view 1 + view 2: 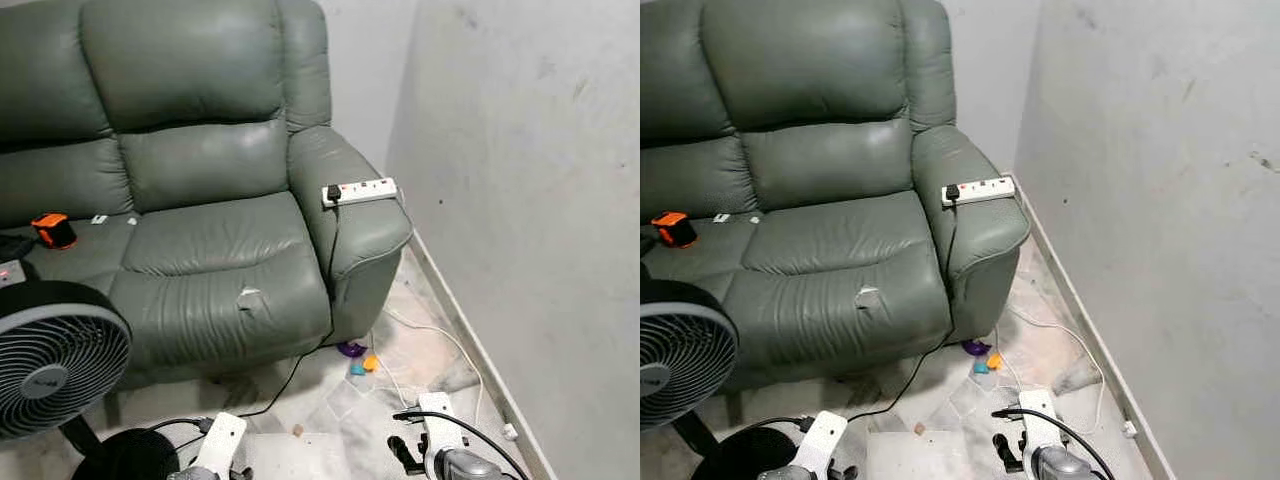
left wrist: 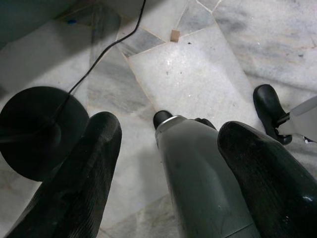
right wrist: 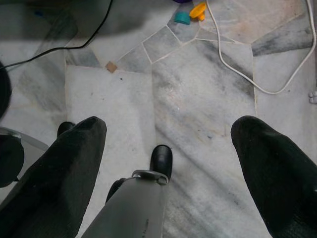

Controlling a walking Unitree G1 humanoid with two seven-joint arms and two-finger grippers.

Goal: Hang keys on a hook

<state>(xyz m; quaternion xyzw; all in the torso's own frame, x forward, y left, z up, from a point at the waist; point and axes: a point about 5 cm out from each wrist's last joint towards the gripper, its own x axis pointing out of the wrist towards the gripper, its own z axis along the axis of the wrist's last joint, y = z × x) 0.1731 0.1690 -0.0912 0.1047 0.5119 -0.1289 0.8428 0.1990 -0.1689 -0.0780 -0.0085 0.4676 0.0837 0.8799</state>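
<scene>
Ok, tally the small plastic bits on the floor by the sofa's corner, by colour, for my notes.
Purple bit: 1
Teal bit: 1
Orange bit: 1
Total: 3

Marble floor (image 1: 330,455): sofa (image 1: 190,200), fan base (image 1: 125,455), white cable (image 1: 440,335).

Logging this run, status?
Left gripper and right gripper open, empty, low over marble floor. No keys or hook sighted. Green leather sofa, black fan ahead.
</scene>
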